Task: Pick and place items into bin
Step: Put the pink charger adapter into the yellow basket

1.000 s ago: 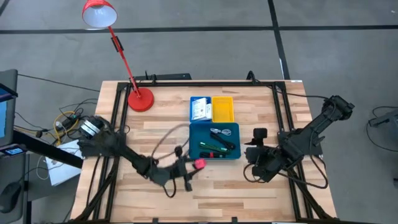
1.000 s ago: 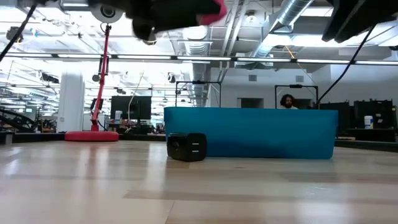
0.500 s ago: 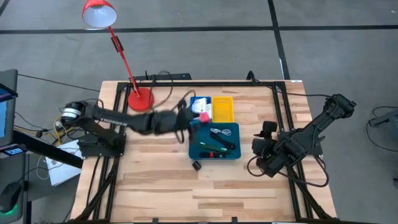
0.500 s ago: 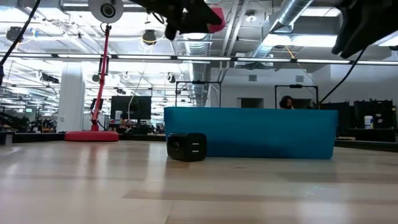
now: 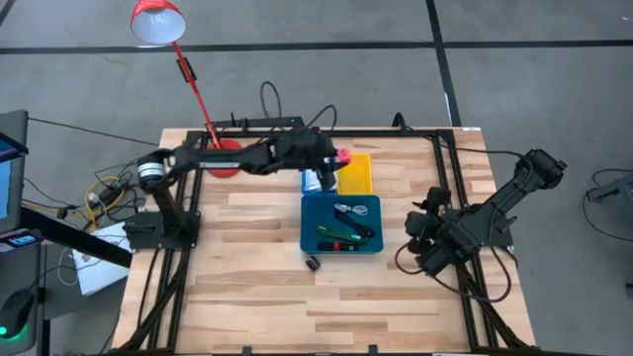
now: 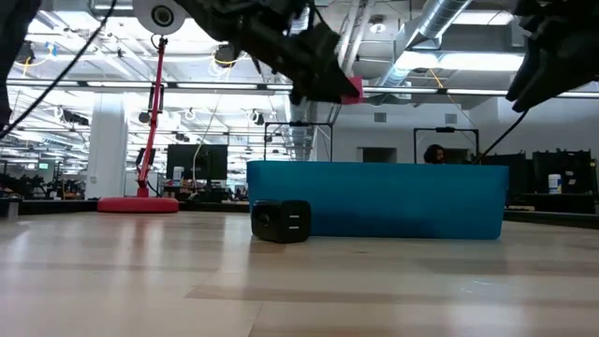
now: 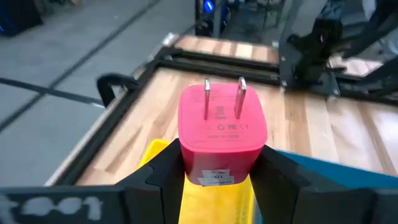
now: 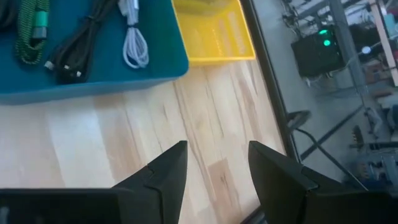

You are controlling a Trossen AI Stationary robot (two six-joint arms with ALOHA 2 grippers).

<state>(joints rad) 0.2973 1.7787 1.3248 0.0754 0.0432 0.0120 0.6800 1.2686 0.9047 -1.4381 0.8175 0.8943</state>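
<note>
My left gripper [image 5: 334,160] is shut on a pink-red block [image 5: 342,156] with two metal prongs [image 7: 222,99], high over the seam between the small blue tray [image 5: 310,161] and the yellow tray [image 5: 358,180]. A white packet [image 5: 317,180] lies in the blue tray. The large teal tray [image 5: 308,222] holds a bundled green braided cable [image 5: 336,233] and other cables [image 5: 356,214]. A small black piece [image 5: 313,263] rests on the table in front of the teal tray. My right gripper [image 8: 214,174] hangs open over bare wood to the right of the trays. My left gripper pinches the pink-red block by its two opposite sides [image 7: 186,155], at the end away from the prongs, between its two fingers [image 7: 163,177]. The fingers come from the table's left, nearly level and slightly downward. The block is lifted clear above the yellow tray [image 7: 208,196], prongs pointing ahead.
A red desk lamp stands with its base [image 5: 224,158] at the far left, just behind my left arm. A black frame rail [image 5: 442,178] runs along the table's sides. Bare wood lies along the near edge [image 5: 297,316].
My left gripper has swung from the near side of the table, left of the teal tray's near corner, up and toward the far edge, carrying the pink-red block over the small trays. The black piece has stayed on the table. My right gripper has tipped downward a little.
</note>
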